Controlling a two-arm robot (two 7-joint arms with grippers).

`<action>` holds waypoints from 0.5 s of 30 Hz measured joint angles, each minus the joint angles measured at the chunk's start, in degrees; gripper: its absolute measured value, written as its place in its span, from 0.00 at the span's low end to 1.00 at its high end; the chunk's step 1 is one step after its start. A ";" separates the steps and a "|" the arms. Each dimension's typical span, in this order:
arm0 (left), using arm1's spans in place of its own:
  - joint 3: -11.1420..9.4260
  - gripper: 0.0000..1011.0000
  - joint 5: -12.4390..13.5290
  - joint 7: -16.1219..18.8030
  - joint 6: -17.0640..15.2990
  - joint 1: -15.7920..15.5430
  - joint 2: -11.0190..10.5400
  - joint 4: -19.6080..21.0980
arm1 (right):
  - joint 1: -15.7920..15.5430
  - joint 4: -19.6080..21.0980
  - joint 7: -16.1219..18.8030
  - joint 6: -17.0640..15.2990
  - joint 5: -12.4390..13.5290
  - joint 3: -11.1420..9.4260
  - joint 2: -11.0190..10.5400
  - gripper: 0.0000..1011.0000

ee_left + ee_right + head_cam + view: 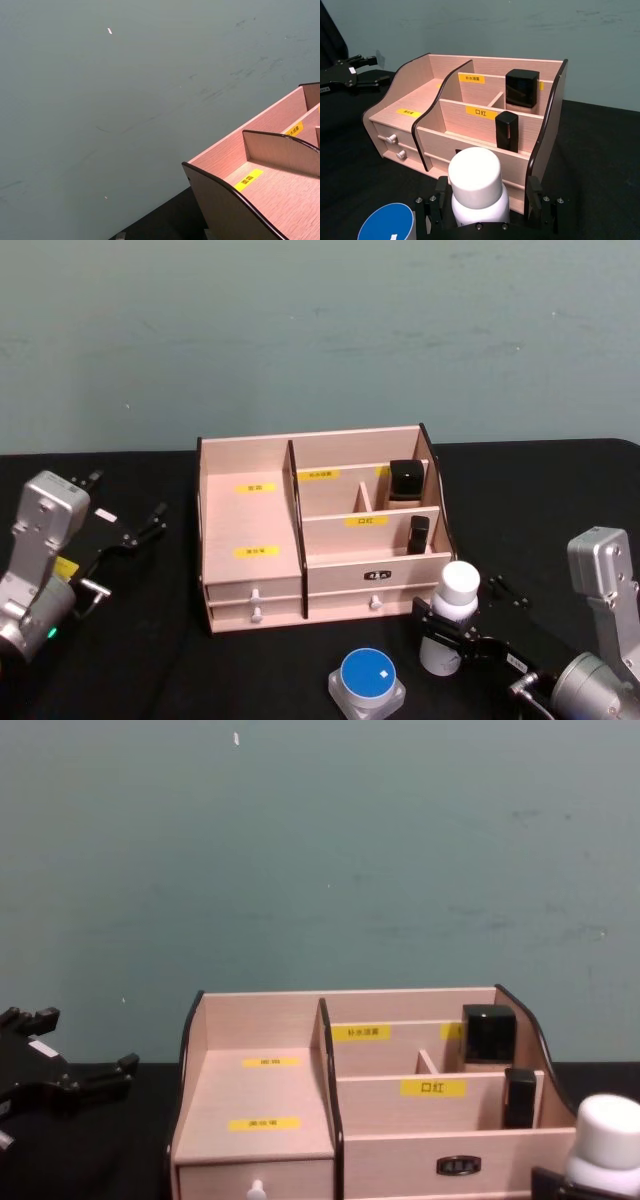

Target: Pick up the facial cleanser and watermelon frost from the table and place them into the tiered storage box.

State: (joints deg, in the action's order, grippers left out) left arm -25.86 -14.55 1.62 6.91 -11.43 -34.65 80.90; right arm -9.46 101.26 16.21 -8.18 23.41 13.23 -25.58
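In the head view, the tiered storage box (225, 530) is seen standing at the middle of the black table (150, 650). The facial cleanser (459, 588) is placed upright just off the box's front right corner and is straddled by the right gripper (452, 632). The watermelon frost (367, 677) is set on the table just to the bottle's left, in front of the box. The left gripper (125, 508) is held left of the box with its fingers spread and nothing between them. In the left wrist view, the box's left compartments (280, 200) are shown. In the right wrist view, the cleanser (475, 175) is flanked by the fingers (434, 212), with a gap left on one side, so no grip is made. Two black containers (521, 90) are lodged in the right-hand compartments. In the chest view, the cleanser's cap (608, 1132) is seen beside the box (260, 1120).
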 joint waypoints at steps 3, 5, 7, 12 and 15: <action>0.00 1.00 0.00 0.00 0.00 0.00 0.00 0.00 | -0.06 0.12 -0.02 -0.04 0.02 0.00 -0.06 0.99; 0.00 1.00 0.00 0.00 0.00 0.00 0.00 0.00 | -0.08 0.18 -0.03 -0.07 0.03 -0.01 -0.09 0.94; 0.00 1.00 0.00 0.00 0.00 0.00 0.00 0.00 | -0.10 0.21 -0.04 -0.10 0.04 -0.01 -0.10 0.92; 0.00 1.00 0.00 0.00 0.00 0.00 0.00 0.00 | -0.14 0.31 -0.06 -0.17 0.06 -0.02 -0.14 0.78; 0.00 1.00 0.00 0.00 0.00 0.00 0.00 0.00 | -0.15 0.34 -0.07 -0.20 0.06 -0.02 -0.15 0.73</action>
State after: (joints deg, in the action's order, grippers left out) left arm -25.86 -14.55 1.62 6.91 -11.43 -34.64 80.90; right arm -9.61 101.60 16.14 -8.38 23.47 13.21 -25.74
